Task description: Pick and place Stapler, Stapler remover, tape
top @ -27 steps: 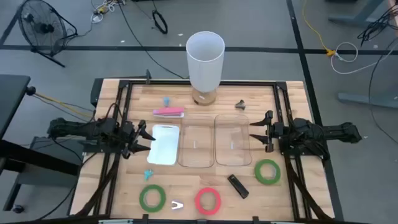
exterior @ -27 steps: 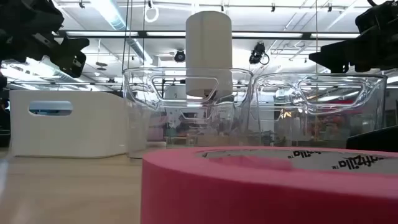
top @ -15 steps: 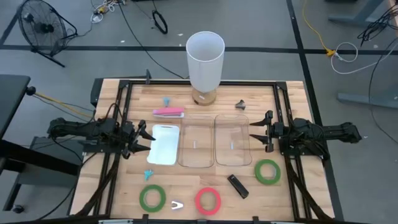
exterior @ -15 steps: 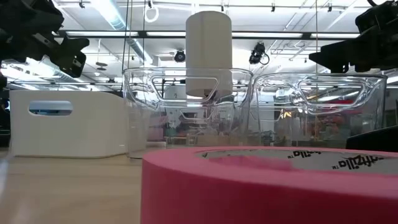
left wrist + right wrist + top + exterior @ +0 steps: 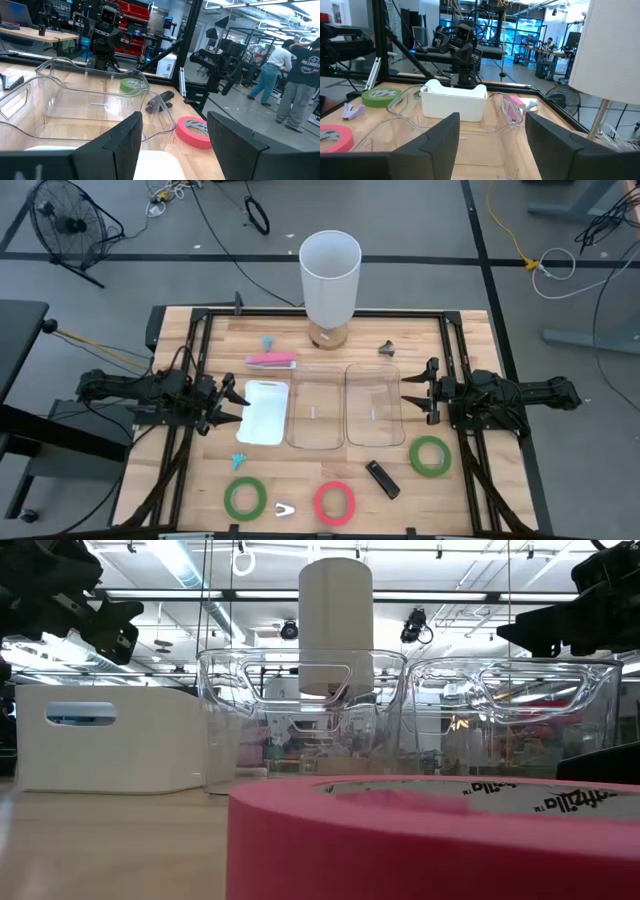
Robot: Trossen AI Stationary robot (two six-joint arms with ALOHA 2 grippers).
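Three tape rolls lie flat near the table's near edge: a green one [image 5: 244,498], a red-pink one [image 5: 334,502] and a green one [image 5: 430,456]. A black stapler [image 5: 382,478] lies between the red-pink and right green rolls. A pink stapler [image 5: 271,360] lies at the far left, and a dark staple remover [image 5: 386,349] at the far right. My left gripper [image 5: 235,400] hovers open at the left side of the white bin [image 5: 263,412]. My right gripper [image 5: 408,402] hovers open to the right of the right clear bin [image 5: 374,405]. Both are empty.
A second clear bin [image 5: 316,418] stands between the white bin and the right clear one. A tall white lamp [image 5: 330,275] stands at the far edge. Small teal pieces [image 5: 238,461] and a white clip [image 5: 285,509] lie on the table. People [image 5: 300,75] stand in the room beyond.
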